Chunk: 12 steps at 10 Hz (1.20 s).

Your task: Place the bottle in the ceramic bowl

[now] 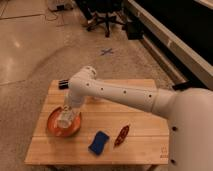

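While my gripper [66, 108] hangs over the orange ceramic bowl [53, 127] with the pale bottle [64, 120] seemingly down inside it, I cannot tell whether the fingers are apart, so I judge this the placing step, release and lift next.

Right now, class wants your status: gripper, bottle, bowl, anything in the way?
Gripper down over ceramic bowl. Bottle at gripper, inside bowl rim. Blue sponge and red item lie apart, not blocking.
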Available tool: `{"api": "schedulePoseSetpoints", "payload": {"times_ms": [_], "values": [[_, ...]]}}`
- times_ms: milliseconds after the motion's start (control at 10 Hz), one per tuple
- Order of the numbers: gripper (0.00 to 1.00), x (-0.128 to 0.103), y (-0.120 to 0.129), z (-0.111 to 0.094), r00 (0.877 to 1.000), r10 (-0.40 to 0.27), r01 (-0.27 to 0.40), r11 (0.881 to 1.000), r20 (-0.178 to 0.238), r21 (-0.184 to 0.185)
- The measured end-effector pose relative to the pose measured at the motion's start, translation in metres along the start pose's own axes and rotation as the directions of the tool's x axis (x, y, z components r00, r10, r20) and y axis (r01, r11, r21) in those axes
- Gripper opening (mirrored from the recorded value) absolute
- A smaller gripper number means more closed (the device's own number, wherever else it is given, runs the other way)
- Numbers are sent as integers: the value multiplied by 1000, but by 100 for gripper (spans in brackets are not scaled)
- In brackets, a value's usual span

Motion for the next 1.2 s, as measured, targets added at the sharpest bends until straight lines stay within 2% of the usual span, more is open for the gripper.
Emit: {"api": "schedulePoseSetpoints", "payload": {"times_ms": [100,200,600,900,1000,1200], "values": [[2,-2,-7,7,1000,-20,20,1000,3,3],[9,-2,-10,14,999,-33,33,999,2,3],[50,4,-11,38,996,-85,85,996,-29,-21],[76,2,-9,46,994,-98,97,995,-50,-31],[80,0,-10,48,993,-105,103,994,-56,-32],[80,-4,-11,49,992,-109,107,994,-64,-32]]}}
